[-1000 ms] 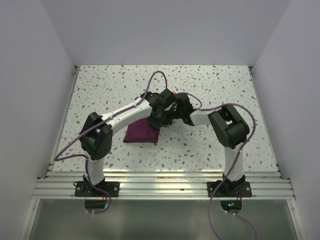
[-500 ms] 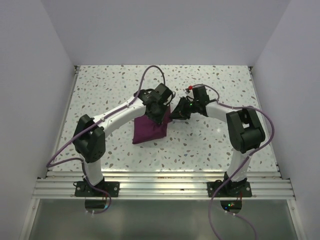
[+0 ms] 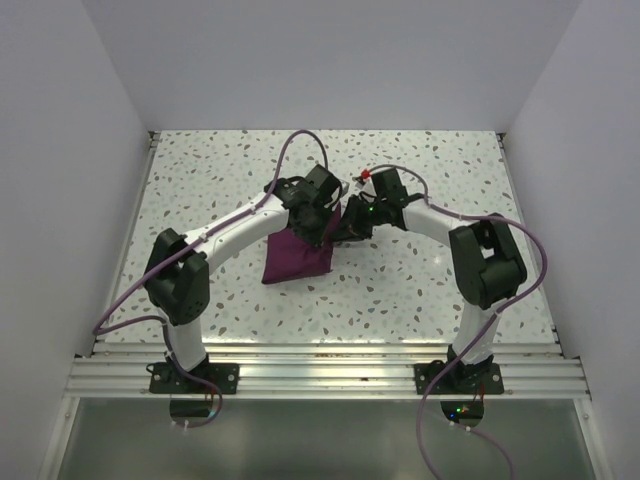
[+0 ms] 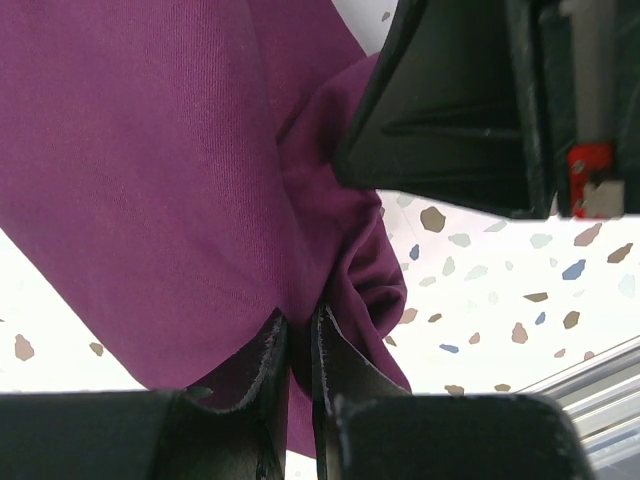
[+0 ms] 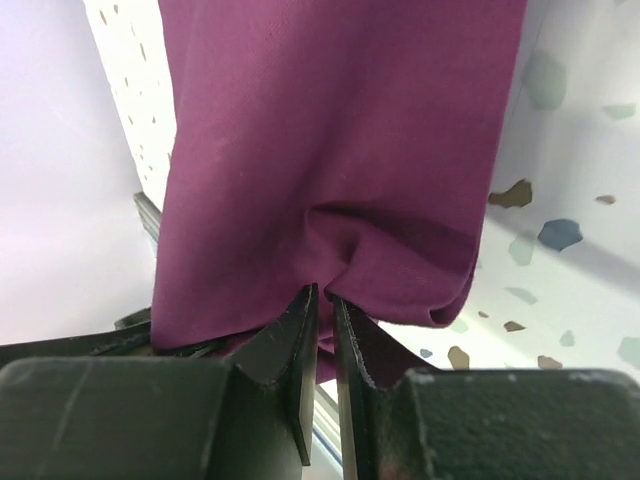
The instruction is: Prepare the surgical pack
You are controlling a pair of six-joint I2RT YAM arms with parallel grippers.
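Top external. The purple cloth sits near mid-bench as a folded or bunched bundle. Its far right corner is lifted, while the lower part seems to rest on the bench. Left arm and right arm converge at that corner, and their wrists crowd together there. No tray, instruments or gauze are in view; whether anything is inside the cloth, I cannot tell.

Left wrist. The left jaws are closed to a thin slit, pinching a small fold at the edge of the purple cloth. The rest of the cloth hangs away from the pinch. The black body of the right arm's wrist sits just beside the cloth, very near this camera.

Right wrist. The right jaws are likewise almost fully closed on a narrow pucker of the purple cloth, which drapes from the pinch with speckled bench visible beyond.

Risks, as judged:
- Both grips are shallow. An uneven pull could slip one fold free and drop the cloth into a heap.
- The wrists are very close at the cloth corner, so a spreading move that starts crooked could knock them together.
- A purple cable loops over the cloth area and could snag.
- Any hidden contents could spill if the bundle tips.
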